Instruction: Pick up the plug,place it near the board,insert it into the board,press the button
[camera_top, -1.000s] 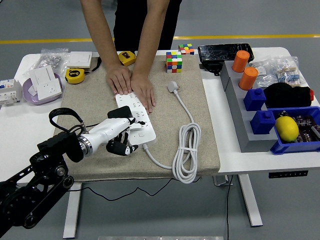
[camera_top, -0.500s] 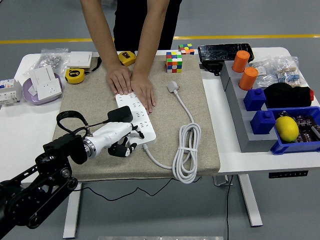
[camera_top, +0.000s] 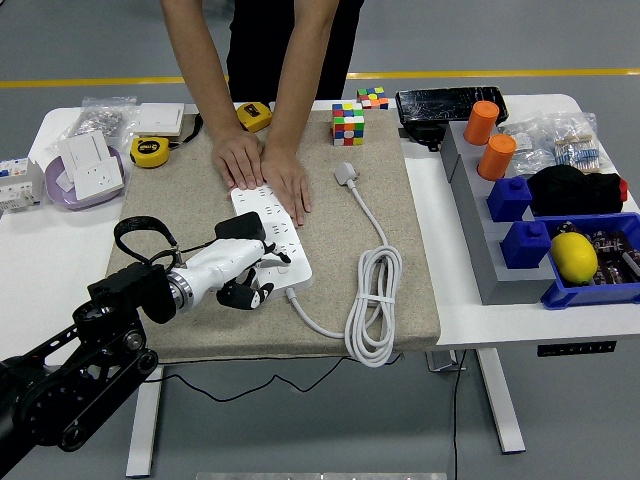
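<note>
My left hand (camera_top: 240, 272) has stayed about where it was on the power strip (camera_top: 272, 232), fingers curled around nothing I can see, so I judge the button press finished.

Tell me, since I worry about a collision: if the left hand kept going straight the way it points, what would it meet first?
Probably the white power strip: the left hand points up and right, fingers already over its near end. Further along that line, the person's hands press its far end.

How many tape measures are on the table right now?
2. One yellow tape measure lies at the far left, beside the purple dish. The other tape measure sits at the far edge, next to the person's forearm. More could be hidden behind the arms.
</note>
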